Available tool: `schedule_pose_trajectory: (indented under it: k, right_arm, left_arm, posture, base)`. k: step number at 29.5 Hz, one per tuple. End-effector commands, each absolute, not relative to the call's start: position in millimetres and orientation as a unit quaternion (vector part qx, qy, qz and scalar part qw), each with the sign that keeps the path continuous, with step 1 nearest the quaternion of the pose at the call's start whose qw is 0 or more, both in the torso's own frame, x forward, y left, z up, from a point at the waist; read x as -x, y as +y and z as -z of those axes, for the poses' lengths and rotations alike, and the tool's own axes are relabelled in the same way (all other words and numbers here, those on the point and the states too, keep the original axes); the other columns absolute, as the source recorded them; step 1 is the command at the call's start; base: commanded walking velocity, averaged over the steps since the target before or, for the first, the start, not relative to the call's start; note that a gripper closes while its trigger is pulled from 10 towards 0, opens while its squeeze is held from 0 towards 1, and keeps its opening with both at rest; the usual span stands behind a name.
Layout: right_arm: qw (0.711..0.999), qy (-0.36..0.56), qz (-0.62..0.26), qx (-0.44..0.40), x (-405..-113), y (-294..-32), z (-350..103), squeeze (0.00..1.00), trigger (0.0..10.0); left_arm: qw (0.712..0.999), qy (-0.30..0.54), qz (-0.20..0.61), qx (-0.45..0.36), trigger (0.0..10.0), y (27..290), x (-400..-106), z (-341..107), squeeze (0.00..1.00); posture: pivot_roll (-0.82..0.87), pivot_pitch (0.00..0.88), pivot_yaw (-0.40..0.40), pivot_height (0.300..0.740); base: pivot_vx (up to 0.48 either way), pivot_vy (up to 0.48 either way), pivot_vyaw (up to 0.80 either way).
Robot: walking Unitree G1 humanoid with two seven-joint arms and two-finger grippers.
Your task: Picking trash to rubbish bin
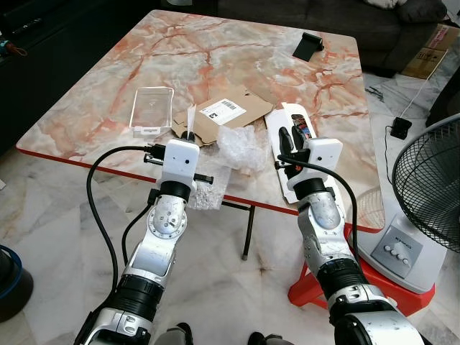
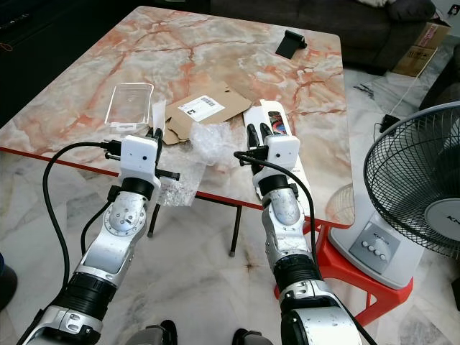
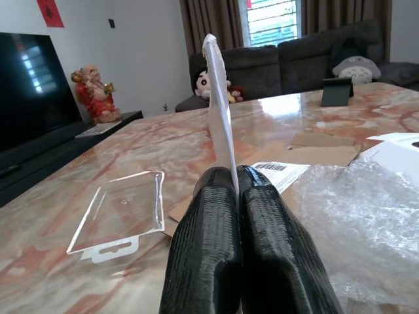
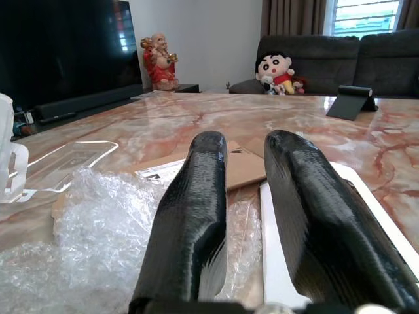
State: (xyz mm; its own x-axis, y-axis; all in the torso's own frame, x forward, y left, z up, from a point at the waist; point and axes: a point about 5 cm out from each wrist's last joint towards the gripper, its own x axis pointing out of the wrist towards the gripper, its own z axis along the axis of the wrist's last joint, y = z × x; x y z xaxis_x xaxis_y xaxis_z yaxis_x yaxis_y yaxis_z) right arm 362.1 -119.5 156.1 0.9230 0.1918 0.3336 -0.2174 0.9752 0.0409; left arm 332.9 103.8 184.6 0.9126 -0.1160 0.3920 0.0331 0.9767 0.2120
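My left gripper (image 1: 188, 135) is shut on a thin white plastic strip (image 3: 219, 98) that stands upright from its fingertips, just over the near table edge. My right gripper (image 1: 290, 138) is open above a white packaging card (image 1: 289, 115), with nothing between its fingers (image 4: 203, 176). Crumpled bubble wrap (image 1: 241, 147) lies between the two grippers. A brown cardboard piece with a shipping label (image 1: 226, 111) and a clear plastic blister tray (image 1: 152, 109) lie just beyond on the marble table (image 1: 215, 50).
More bubble wrap (image 1: 208, 190) hangs over the table's red front edge. A black phone stand (image 1: 307, 46) sits at the far right. A standing fan (image 1: 428, 194) and red stool (image 1: 316, 287) crowd the right; a dark round container (image 1: 11, 277) is on the floor, left.
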Motion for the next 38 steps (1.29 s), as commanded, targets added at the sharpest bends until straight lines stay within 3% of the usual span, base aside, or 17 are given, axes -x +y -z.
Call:
schedule_pose_trajectory:
  k: [1,22,38]
  right_arm:
    - [0.981,-0.161,-0.102,-0.036,-361.2,-121.9,-151.8,0.0,10.0]
    - [0.982,-0.156,-0.098,-0.033,-361.5,-124.0,-148.6,0.0,10.0]
    - [0.982,-0.154,-0.098,-0.036,-362.4,-121.7,-148.7,0.0,10.0]
  left_arm:
    - [0.972,-0.206,0.043,-0.102,10.0,102.0,-332.7,-183.5,0.0]
    - [0.972,-0.21,0.06,-0.086,10.0,95.8,-330.6,-181.1,0.0]
    - [0.972,-0.21,0.065,-0.078,10.0,94.0,-329.3,-180.2,0.0]
  posture:
    - [0.09,0.154,-0.07,0.74]
    - [0.08,0.131,-0.069,0.74]
    - [0.08,0.129,-0.071,0.74]
  base:
    - [0.0,0.0,0.0]
    - [0.0,0.0,0.0]
    - [-0.262,0.0,0.0]
